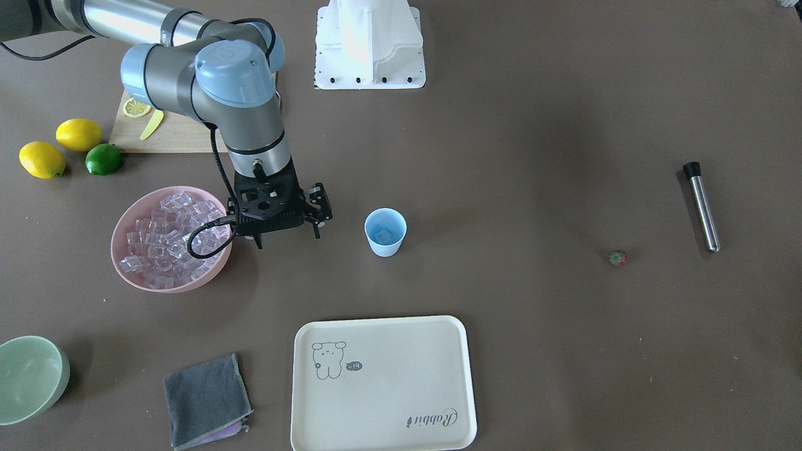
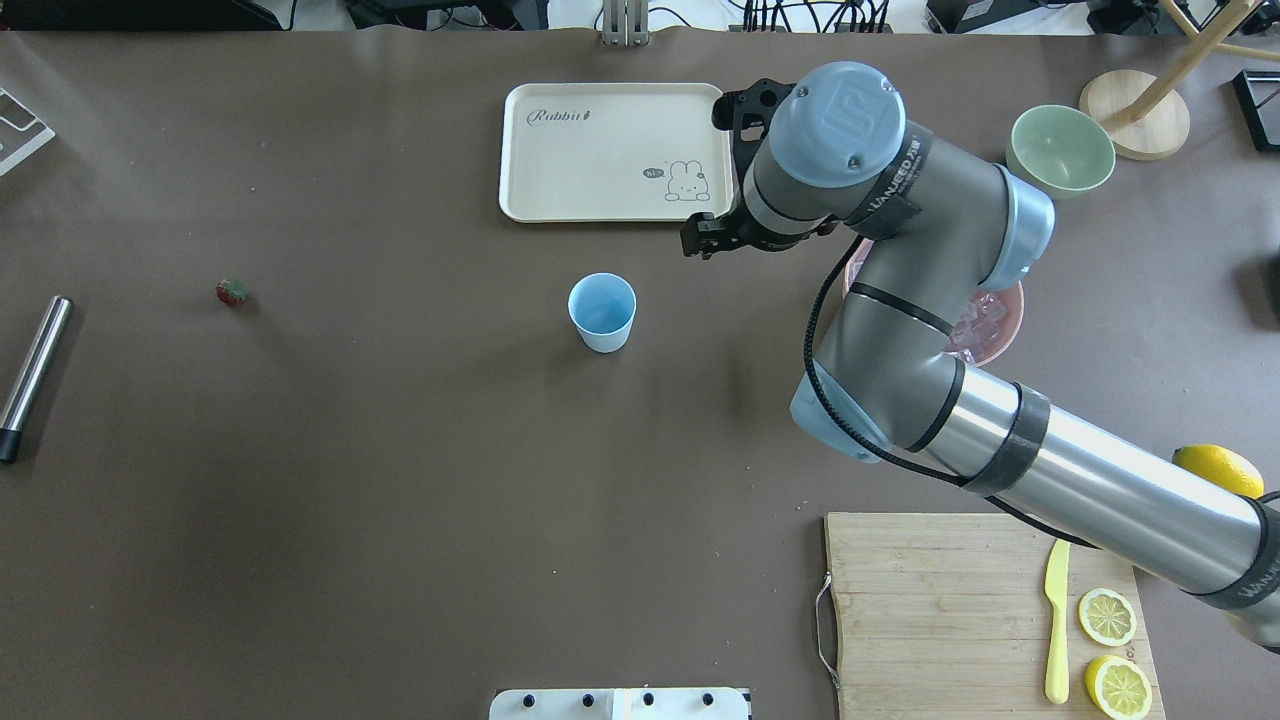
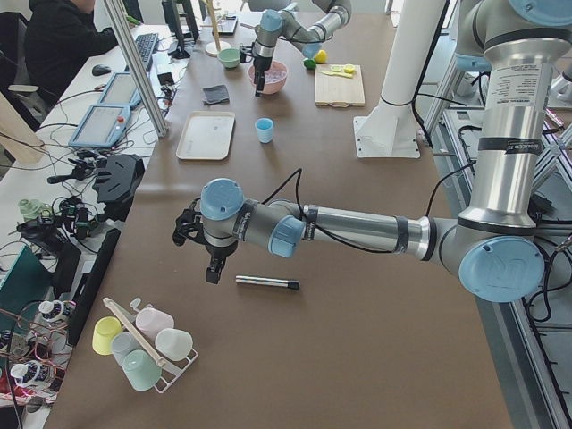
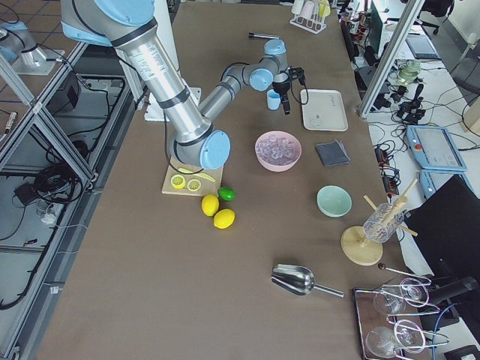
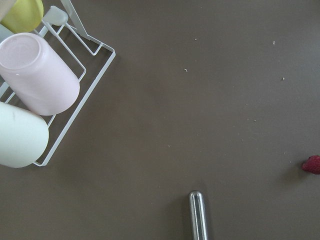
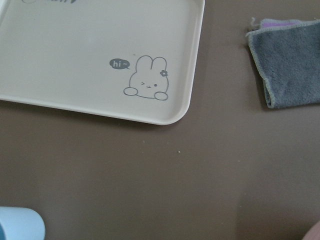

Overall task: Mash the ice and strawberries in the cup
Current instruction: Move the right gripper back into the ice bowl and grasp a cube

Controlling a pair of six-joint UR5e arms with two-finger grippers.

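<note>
Brown table (image 1: 501, 125) is stretching under me, desks (image 3: 98, 125) beyond | my right gripper (image 1: 287, 237) is hanging spread and empty between the ice (image 1: 166, 241) bowl (image 1: 116, 250) and the cup (image 1: 385, 233) | my left gripper (image 3: 198, 250) is hovering with the strawberry (image 1: 617, 258) off to its side, open and empty.

Matt brown table (image 1: 532, 344), mixed finishes.
Polished metal rod (image 1: 701, 207) at right; smooth plastic cup (image 1: 385, 232) at centre; glassy ice (image 1: 160, 241) in a glossy pink bowl (image 1: 156, 286); fuzzy grey cloth (image 1: 203, 394); grained wooden board (image 2: 930, 600); matt cream tray (image 1: 401, 351).
</note>
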